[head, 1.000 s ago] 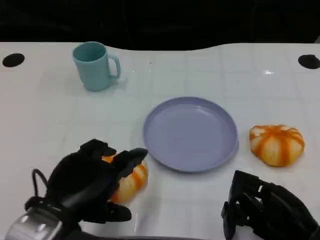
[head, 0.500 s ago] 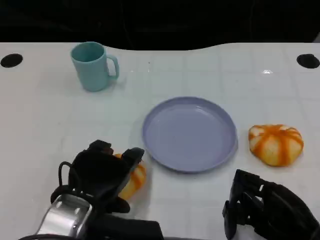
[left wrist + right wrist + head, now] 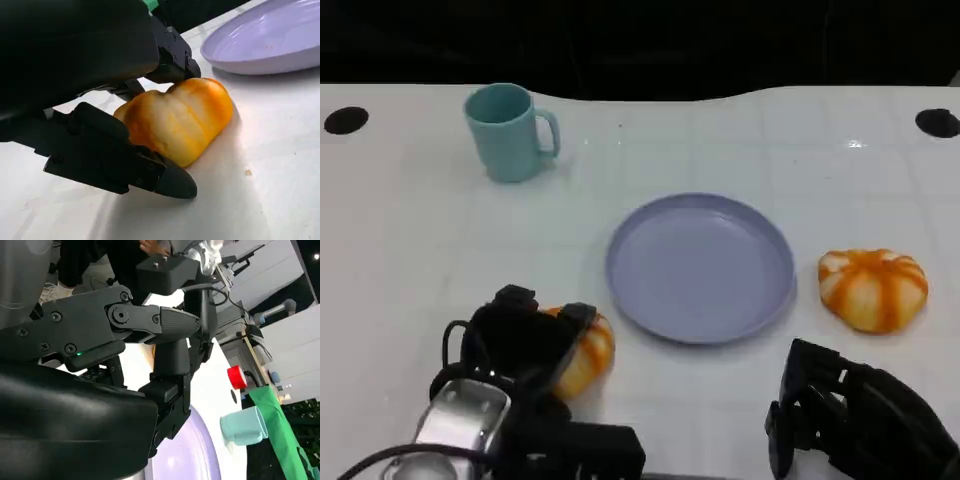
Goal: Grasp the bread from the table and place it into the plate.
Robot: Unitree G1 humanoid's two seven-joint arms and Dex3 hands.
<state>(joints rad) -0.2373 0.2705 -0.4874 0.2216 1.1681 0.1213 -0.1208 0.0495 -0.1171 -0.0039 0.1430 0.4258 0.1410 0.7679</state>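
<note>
An orange-and-white striped bread roll (image 3: 590, 352) lies on the white table at the front left, just left of the lavender plate (image 3: 700, 265). My left hand (image 3: 518, 345) covers the roll from the near side with open fingers. In the left wrist view black fingers (image 3: 125, 165) stand open on both sides of the roll (image 3: 175, 122), which rests on the table near the plate (image 3: 265, 40). A second striped roll (image 3: 873, 288) sits to the right of the plate. My right hand (image 3: 855, 418) rests at the front right, holding nothing, fingers closed (image 3: 165, 320).
A teal mug (image 3: 508, 132) stands at the back left, far from both hands; it also appears in the right wrist view as the mug (image 3: 245, 426). Two dark holes (image 3: 345, 120) mark the table's far corners. The table's far edge meets a dark background.
My left hand has slid forward over the roll and its fingers are still open around it. The forearm has swung in beneath it. The right hand has stayed put.
</note>
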